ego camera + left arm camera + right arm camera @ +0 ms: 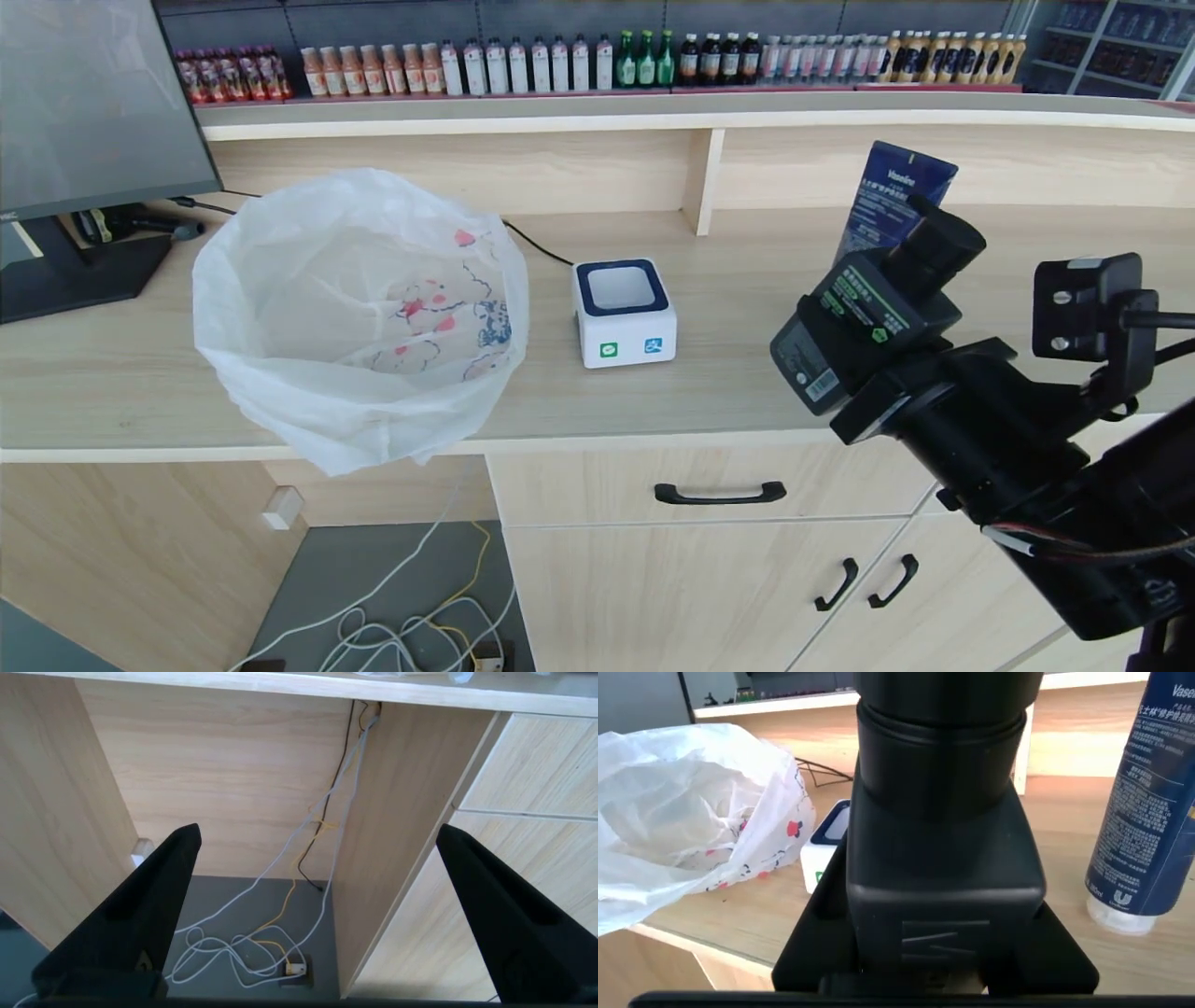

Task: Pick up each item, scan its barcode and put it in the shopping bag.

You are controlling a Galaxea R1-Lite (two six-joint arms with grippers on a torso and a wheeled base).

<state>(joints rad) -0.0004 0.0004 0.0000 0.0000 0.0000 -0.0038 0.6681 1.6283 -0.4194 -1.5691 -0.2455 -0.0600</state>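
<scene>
My right gripper [920, 373] is shut on a black square bottle [868, 317] with a round cap, held tilted above the counter's front right; a barcode label shows on its lower end. In the right wrist view the black bottle [943, 840] sits between the fingers of the right gripper [934, 975]. The white scanner [624, 313] with a dark-framed window stands mid-counter, left of the bottle. An open white shopping bag [359, 308] sits further left. A blue tube [892, 210] stands upright behind the bottle. My left gripper [313, 919] hangs open below the counter, holding nothing.
A monitor [93, 103] stands at the back left. A wooden divider [700, 182] rises behind the scanner, and a shelf of bottles [597, 61] runs along the back. Drawers with a black handle [719, 493] lie under the counter, and cables [252, 943] lie on the floor.
</scene>
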